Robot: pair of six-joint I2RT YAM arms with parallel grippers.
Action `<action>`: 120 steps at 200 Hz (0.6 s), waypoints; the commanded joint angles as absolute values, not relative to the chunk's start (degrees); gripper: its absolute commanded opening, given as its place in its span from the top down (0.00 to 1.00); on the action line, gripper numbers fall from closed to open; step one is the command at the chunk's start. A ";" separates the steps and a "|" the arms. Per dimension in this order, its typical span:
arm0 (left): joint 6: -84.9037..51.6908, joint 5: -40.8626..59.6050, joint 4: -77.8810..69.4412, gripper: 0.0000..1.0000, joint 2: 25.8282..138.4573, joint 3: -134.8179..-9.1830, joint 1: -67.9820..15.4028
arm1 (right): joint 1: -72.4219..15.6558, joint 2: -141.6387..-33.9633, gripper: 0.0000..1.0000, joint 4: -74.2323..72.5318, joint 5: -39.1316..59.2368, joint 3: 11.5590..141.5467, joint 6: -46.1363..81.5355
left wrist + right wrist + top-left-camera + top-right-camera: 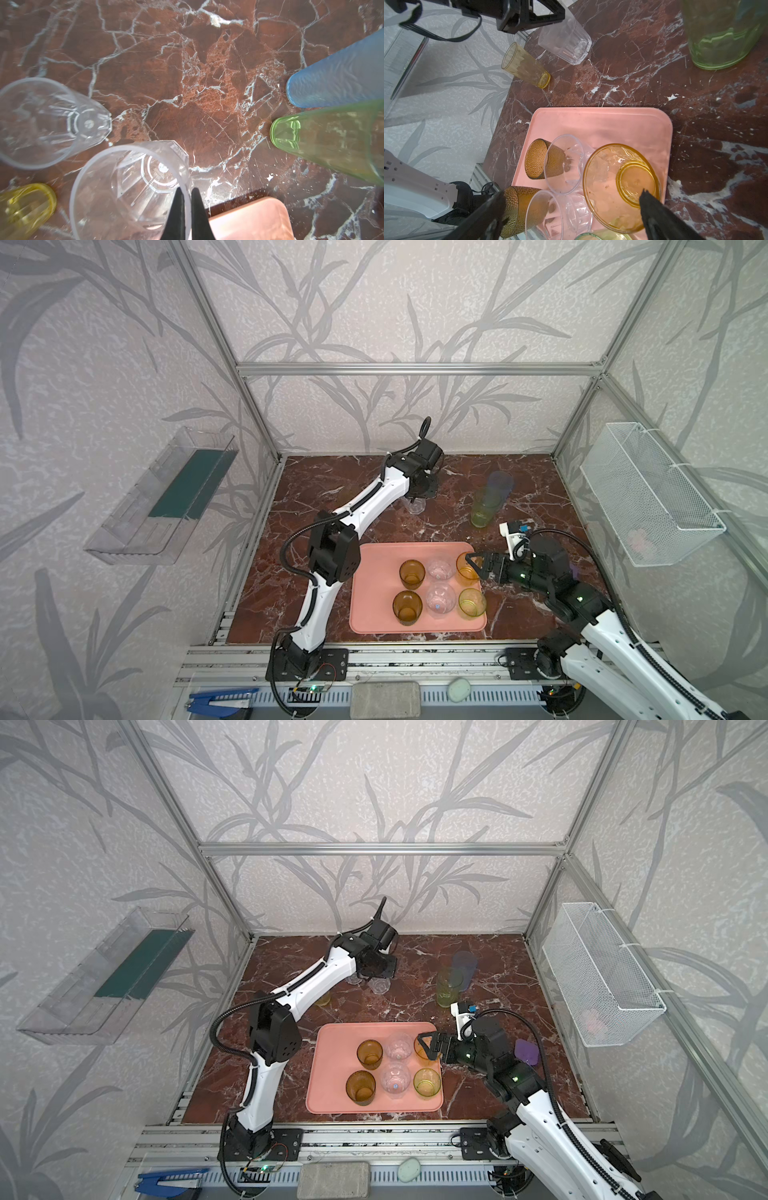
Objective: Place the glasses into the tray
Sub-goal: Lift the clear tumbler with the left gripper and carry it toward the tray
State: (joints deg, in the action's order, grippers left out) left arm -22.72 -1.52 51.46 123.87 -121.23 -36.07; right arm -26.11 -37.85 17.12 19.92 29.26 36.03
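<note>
standing upright in the salmon-pink tray (374,572), six tumblers are counted in two rows. noted there: two amber dotted tumblers (412,573), two clear tumblers (440,570), an orange tumbler (612,187) at the far right corner, and a yellow-green tumbler (472,603) by the near right corner.

right gripper (572,193) is held above the tray's right side, jaws spread wide, nothing gripped. one fingertip (648,197) is seen over the orange tumbler's mouth; contact cannot be told.

left gripper (188,190) is reached toward the back of the marble tabletop (415,531). its jaws are drawn together on the wall of a clear faceted tumbler (128,187), one finger inside the rim and one outside. whether that tumbler is lifted off the marble cannot be told.

a second clear faceted tumbler (47,122) is noted just beside it, and a tall yellow tumbler (527,66) near both. toward the back right, apart from the tray, a tall green tumbler (482,510) and a tall blue-purple tumbler (500,483) are found close together.
</note>
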 commanded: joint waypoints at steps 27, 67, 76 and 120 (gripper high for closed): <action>-24.90 -5.38 50.66 1.00 113.35 -113.93 -37.59 | -25.73 -36.03 0.01 17.92 22.32 28.92 37.78; -26.11 -7.60 48.52 1.00 104.97 -106.03 -38.66 | -25.69 -35.45 0.01 17.63 23.01 28.70 38.62; -26.38 -8.48 48.44 1.00 102.92 -104.18 -38.80 | -25.66 -35.36 0.01 17.28 23.20 28.47 38.84; -28.69 -10.86 46.33 1.00 91.92 -92.88 -39.11 | -25.70 -35.45 0.01 15.93 24.10 28.04 39.02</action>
State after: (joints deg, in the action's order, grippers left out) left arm -26.63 -7.57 47.81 98.04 -96.92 -38.89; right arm -25.87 -35.92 17.30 22.83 28.62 38.44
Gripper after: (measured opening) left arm 0.048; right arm 0.991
